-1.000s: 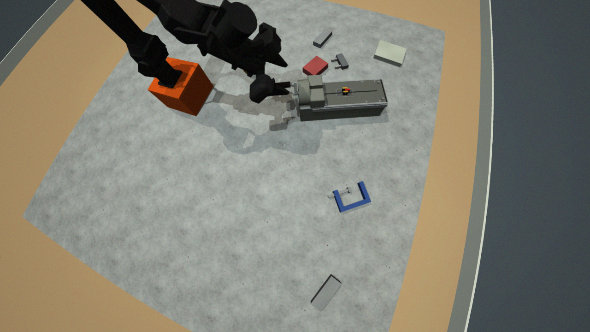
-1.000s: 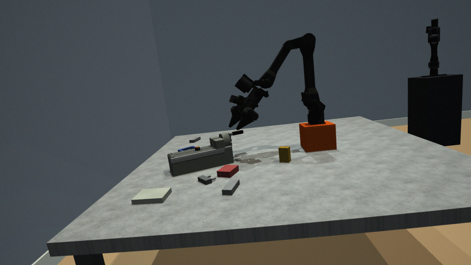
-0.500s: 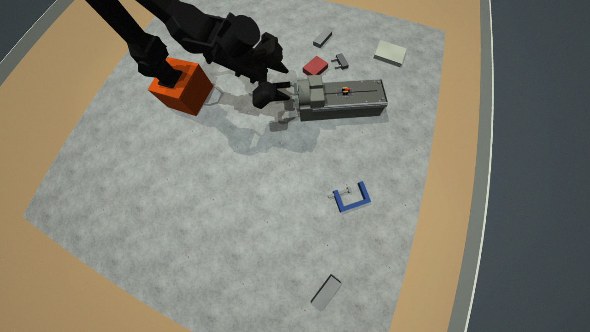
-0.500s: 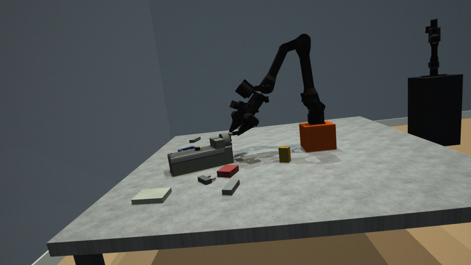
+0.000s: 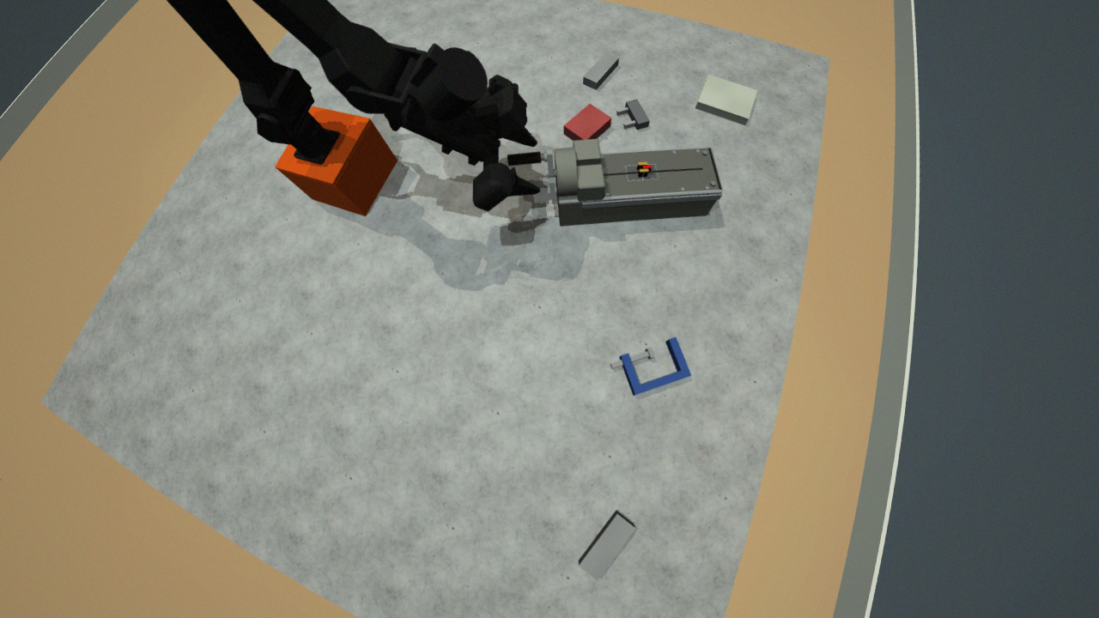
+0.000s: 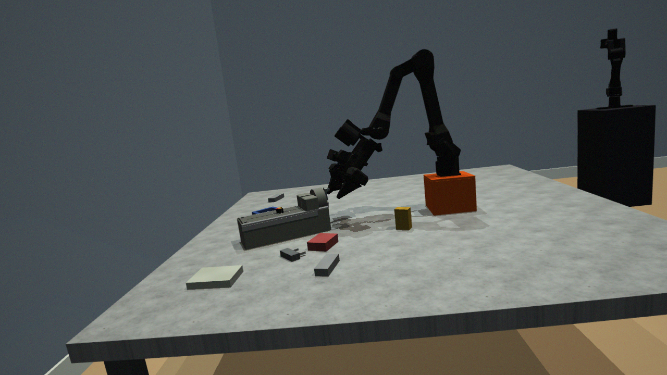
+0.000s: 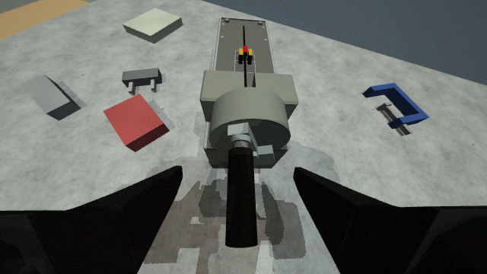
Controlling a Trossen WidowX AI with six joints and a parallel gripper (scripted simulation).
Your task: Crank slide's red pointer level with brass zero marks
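Note:
The grey machine point(image 5: 652, 211) point(image 6: 284, 229) point(image 7: 224, 34) has a crank with a black handle point(image 5: 524, 158) point(image 7: 240, 198) pointing towards the arm. My gripper point(image 5: 536, 166) point(image 6: 333, 193) point(image 7: 240, 171) is open, with its fingers on either side of the handle. In the wrist view, gaps show between the handle and both fingers. The red pointer point(image 5: 646, 166) point(image 7: 246, 49) stands between the two brass marks, left point(image 7: 240, 51) and right point(image 7: 250, 51). It looks slightly farther from the crank than they are. In the exterior view, the gripper hides most of the handle.
A red block point(image 5: 587, 122) point(image 6: 322, 241) point(image 7: 136, 122), a dark two-pronged part point(image 5: 637, 113) point(image 7: 141, 77), a grey bar point(image 5: 600, 69) and a pale slab point(image 5: 726, 98) lie beside the machine. A blue clamp point(image 5: 662, 382) point(image 7: 407, 102) lies on its other side. A yellow block point(image 6: 403, 219) stands near the orange base point(image 6: 449, 195).

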